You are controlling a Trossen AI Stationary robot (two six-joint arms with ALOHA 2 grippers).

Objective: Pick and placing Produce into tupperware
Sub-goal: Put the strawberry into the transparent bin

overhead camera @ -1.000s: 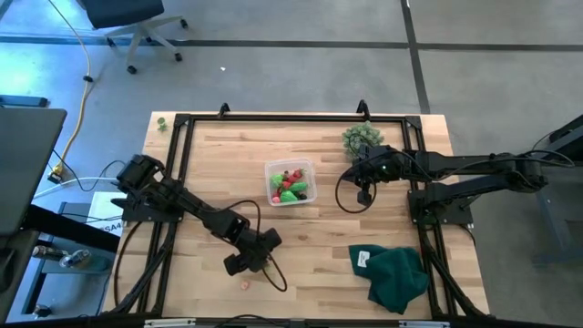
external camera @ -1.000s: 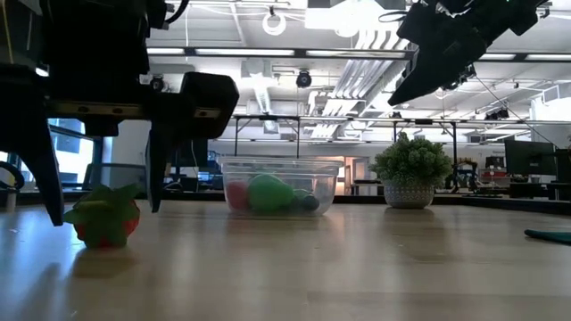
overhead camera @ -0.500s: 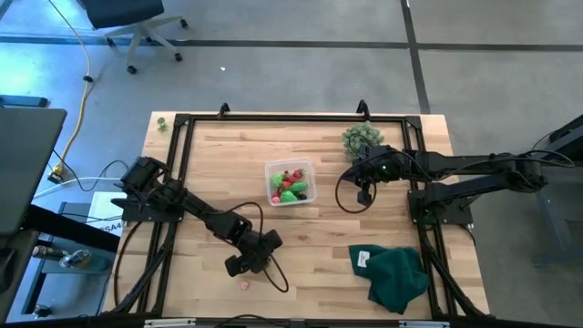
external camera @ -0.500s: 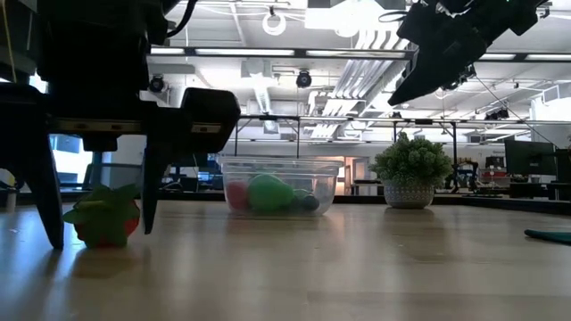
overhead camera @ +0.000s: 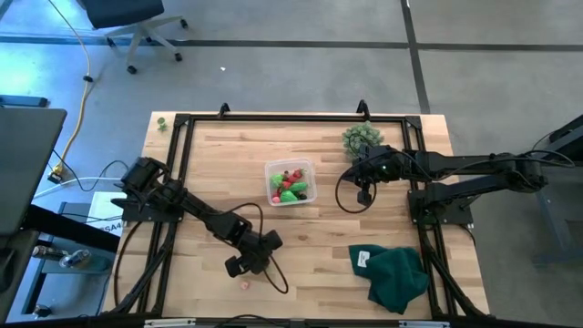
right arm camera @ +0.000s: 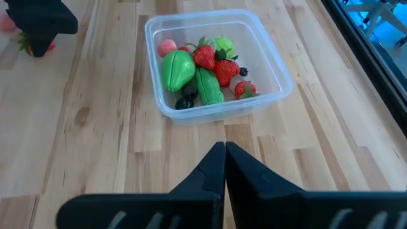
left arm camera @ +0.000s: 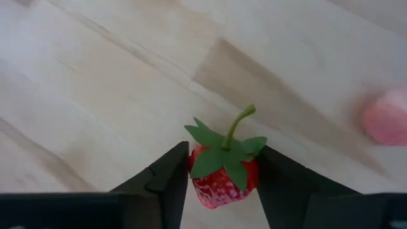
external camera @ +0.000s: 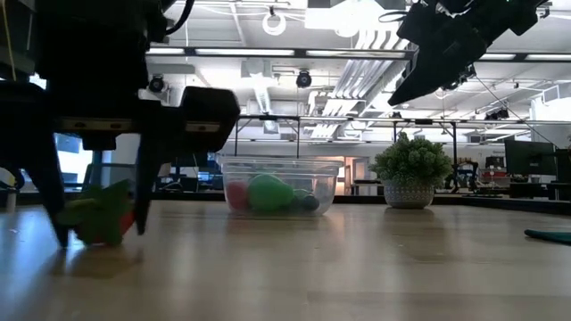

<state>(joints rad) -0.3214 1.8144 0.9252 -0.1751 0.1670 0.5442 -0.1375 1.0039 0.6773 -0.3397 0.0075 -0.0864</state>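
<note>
Only my left wrist view showed the contact: the strawberry (left arm camera: 222, 170) sat between the left gripper (left arm camera: 222, 184) fingers, both pads touching its sides, jaws narrowed onto it. From above it was hidden under the gripper, with the left arm reaching low across the table's near-left part, and a pink piece (overhead camera: 244, 283) lay just beside it. The tupperware (overhead camera: 290, 182) sat mid-table holding produce. The right gripper (right arm camera: 225, 166) hung raised near the container, fingers pressed together, holding nothing.
</note>
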